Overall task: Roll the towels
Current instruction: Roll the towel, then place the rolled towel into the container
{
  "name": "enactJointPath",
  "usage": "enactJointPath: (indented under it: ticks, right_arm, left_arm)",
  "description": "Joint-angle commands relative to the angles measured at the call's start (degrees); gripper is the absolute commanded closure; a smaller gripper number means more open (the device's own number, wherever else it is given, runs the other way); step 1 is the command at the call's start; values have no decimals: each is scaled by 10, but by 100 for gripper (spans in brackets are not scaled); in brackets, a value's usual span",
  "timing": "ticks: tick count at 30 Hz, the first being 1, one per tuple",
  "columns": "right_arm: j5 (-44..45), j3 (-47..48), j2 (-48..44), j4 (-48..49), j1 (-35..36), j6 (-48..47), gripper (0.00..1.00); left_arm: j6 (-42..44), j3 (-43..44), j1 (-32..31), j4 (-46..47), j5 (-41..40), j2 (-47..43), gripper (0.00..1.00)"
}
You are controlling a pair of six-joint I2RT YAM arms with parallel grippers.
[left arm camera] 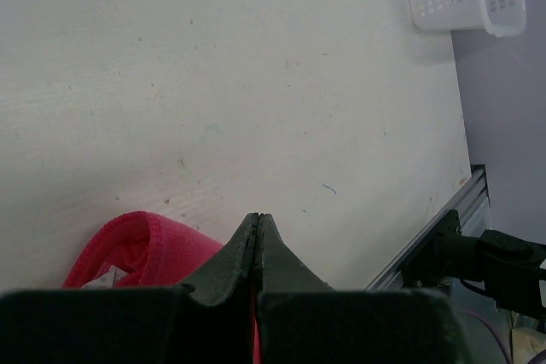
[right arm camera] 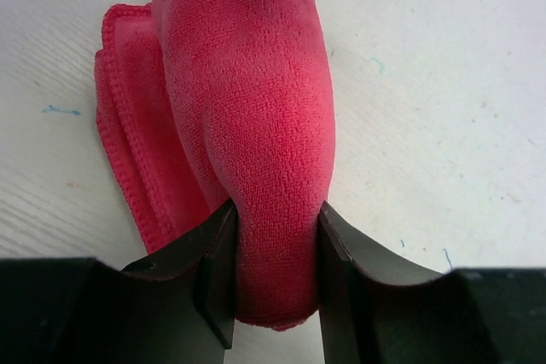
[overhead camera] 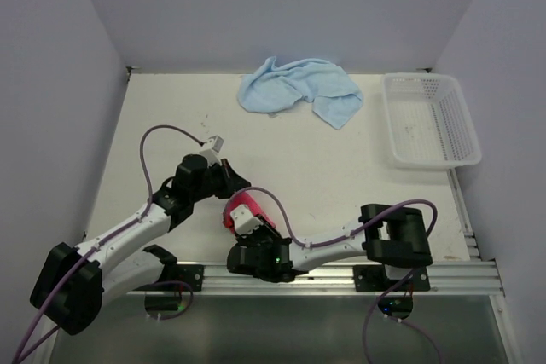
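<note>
Pressed flat together, the jaws of the left gripper (left arm camera: 258, 221) show no gap and nothing is pinched at their tips. This gripper sits over the left-centre part of the table (overhead camera: 341, 168), angled toward the right. The red-pink towel (right arm camera: 247, 100) is just beside it. In the left wrist view, a folded pink edge shows at the lower left of the fingers, but it is not possible to tell whether cloth and finger touch.

The red-pink towel lies on the table near the front edge, roughly mid-width, between the two grippers. Most of it is gathered into a thick, rounded roll. A flatter, layered part with a stitched hem sticks out along one side.

The right gripper (right arm camera: 275, 210) has its jaws partly closed around one end of that roll. Each finger presses into the terry cloth from its own side, and the roll fills the space between them. The right arm reaches the towel from its base on the right, running low along the metal rail (overhead camera: 358, 272) at the near edge of the table.

Farther back, a little right of centre at the far edge, the light blue towel (overhead camera: 299, 89) lies crumpled and unrolled, well apart from both grippers. To its right, the white basket (overhead camera: 474, 156) stands in the far right corner beside the wall, near the blue towel but not touching it.
</note>
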Motion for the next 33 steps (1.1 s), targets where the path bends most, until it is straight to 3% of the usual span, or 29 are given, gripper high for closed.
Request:
enactJointPath:
  ticks: [1, 8, 13, 17, 20, 21, 25, 29, 33]
  right_arm:
    - [127, 57, 52, -136, 19, 59, 61]
    - [108, 78, 66, -134, 23, 43, 55]
    - [42, 50, 32, -79, 18, 12, 32]
    - [-17, 36, -26, -63, -3, 3, 25]
    - [-95, 6, -92, -31, -28, -13, 20]
    - [-158, -2, -108, -23, -37, -14, 18]
    - [-297, -38, -174, -7, -111, 27, 14]
    - [-427, -62, -193, 33, -162, 71, 14]
    - [-473, -71, -177, 42, -181, 97, 15]
  left_arm:
    - [-18, -24, -12, 33, 26, -28, 100]
    - [-41, -86, -50, 24, -1, -47, 100]
    - [-62, -142, -55, 31, -20, -58, 100]
    - [-66, -183, -55, 29, -36, -73, 100]
    - [-70, -202, -54, 25, -46, -82, 100]
    - [-73, -203, -55, 24, -49, -88, 100]
    - [-78, -218, -55, 23, -56, -99, 100]
    - [-80, -224, -55, 25, -58, -100, 100]
    - [-81, -226, -54, 28, -60, -97, 100]
